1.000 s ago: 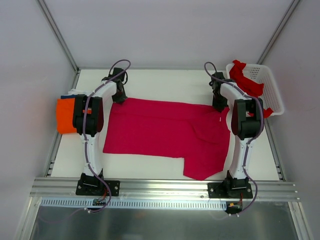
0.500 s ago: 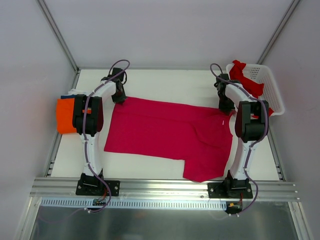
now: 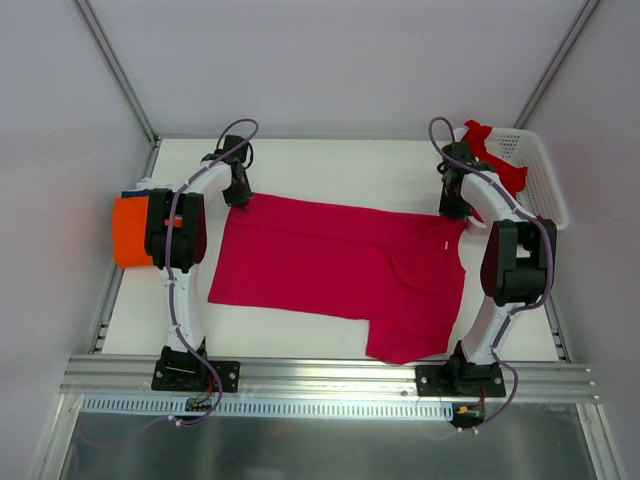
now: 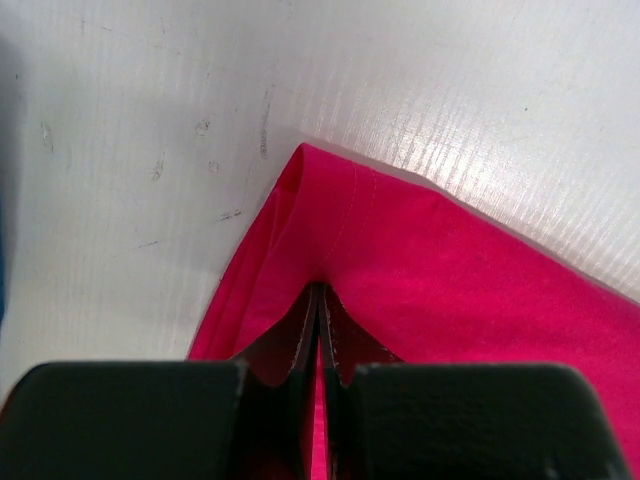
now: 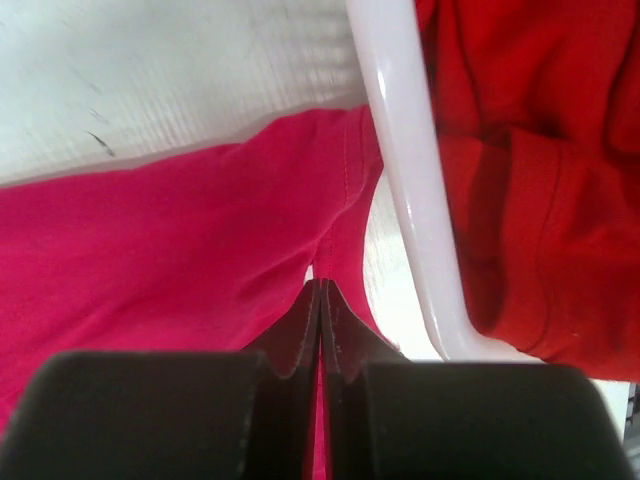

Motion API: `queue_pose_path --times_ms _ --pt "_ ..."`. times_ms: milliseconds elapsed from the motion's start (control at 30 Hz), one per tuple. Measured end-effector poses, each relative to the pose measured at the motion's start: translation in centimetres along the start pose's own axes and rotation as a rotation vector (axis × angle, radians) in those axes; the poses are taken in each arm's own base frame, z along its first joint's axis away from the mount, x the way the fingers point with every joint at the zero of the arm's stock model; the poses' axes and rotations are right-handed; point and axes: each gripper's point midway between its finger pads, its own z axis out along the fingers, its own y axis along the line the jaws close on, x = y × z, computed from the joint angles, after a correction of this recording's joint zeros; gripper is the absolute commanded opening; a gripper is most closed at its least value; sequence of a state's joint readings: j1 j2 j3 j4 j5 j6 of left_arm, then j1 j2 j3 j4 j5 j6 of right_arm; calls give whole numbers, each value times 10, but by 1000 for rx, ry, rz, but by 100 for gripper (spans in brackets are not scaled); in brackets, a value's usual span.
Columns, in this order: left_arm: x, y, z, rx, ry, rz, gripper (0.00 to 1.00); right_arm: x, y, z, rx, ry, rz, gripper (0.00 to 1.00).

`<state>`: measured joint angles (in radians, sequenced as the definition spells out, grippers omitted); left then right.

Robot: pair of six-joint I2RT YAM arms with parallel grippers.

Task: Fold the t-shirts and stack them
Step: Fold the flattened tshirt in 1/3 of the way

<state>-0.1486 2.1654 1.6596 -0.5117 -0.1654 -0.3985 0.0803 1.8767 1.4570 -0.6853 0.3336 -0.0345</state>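
The right arm has swung outward toward the basket (image 3: 548, 195) over the last second, drawing the magenta shirt's (image 3: 340, 265) far right corner with it, while the left arm has held its place. The shirt's far edge now lies straighter across the table (image 3: 330, 165), which looks like spreading it flat before the first fold. The left gripper (image 4: 319, 292) is clamped on the far left corner. The right gripper (image 5: 320, 287) is pinched tight on the far right corner, just beside the basket rim. An orange shirt (image 3: 128, 232) lies folded at the left edge, and a red shirt (image 3: 495, 160) hangs in the basket.
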Motion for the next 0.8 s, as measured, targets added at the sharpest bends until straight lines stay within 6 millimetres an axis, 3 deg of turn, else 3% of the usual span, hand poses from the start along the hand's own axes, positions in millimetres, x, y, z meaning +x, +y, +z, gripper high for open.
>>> queue_pose_path --times_ms 167,533,800 --pt "0 0 0 0 0 -2 0 -8 4 -4 -22 -27 12 0" --pt "0 0 0 1 0 -2 0 3 20 29 -45 47 1 1" --pt "-5 -2 3 26 10 -15 0 -11 34 51 -53 66 -1 1"
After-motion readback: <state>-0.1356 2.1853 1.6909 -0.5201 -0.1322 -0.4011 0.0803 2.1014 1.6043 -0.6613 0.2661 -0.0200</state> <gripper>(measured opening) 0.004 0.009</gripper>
